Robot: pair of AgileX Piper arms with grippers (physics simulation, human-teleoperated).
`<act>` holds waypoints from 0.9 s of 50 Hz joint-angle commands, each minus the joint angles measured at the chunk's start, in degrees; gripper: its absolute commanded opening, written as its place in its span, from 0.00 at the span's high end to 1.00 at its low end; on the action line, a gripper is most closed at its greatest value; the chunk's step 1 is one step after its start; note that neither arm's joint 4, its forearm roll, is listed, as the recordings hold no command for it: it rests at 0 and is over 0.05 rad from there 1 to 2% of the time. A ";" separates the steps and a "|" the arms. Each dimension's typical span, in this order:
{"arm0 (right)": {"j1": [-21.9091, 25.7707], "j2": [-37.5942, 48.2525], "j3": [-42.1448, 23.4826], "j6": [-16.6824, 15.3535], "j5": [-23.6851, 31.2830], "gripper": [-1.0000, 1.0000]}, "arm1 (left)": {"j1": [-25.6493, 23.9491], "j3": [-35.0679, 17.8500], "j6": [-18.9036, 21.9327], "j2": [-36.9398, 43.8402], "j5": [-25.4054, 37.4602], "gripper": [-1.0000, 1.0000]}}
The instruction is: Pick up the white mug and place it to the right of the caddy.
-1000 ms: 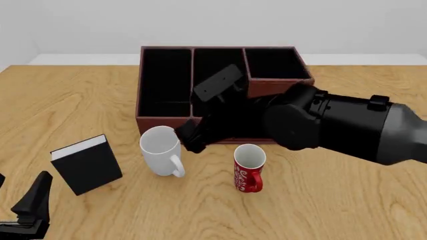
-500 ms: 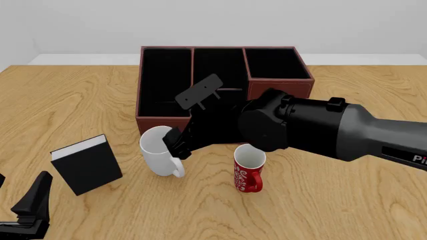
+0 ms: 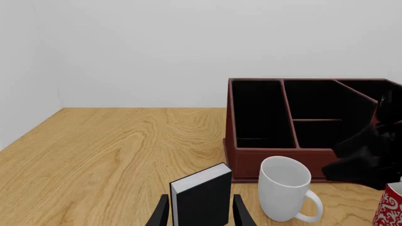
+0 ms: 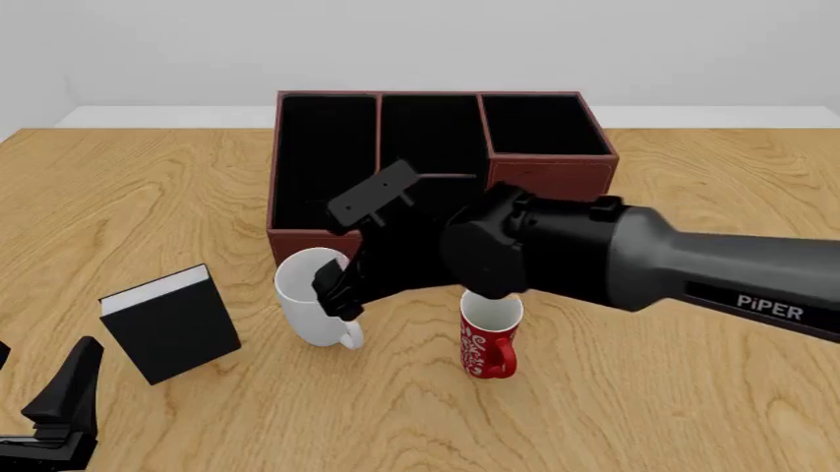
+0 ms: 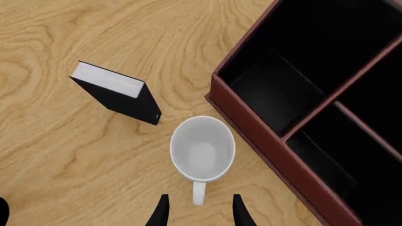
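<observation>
Glossy white ceramic mug (image 4: pixel 315 295): upright, just before the reddish-brown leather-look caddy (image 4: pixel 329 211).
Right gripper (image 5: pixel 198 214): parted, empty, straddling the mug's handle (image 5: pixel 198 193).
Left gripper (image 3: pixel 199 217): parted, empty.

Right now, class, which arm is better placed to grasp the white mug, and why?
The right. Its end effector hovers open over the white mug, fingers either side of the handle in its wrist view. The left end effector sits short of the book.
</observation>
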 commanded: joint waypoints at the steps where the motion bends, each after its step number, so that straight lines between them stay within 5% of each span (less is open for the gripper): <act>1: -0.10 1.50 -0.73 0.30 0.13 0.00 | 0.00 0.00 0.00 0.00 0.00 0.00; 45: 0.07 8.27 -1.38 1.44 -2.88 0.00 | 0.00 0.00 0.00 0.00 0.00 0.00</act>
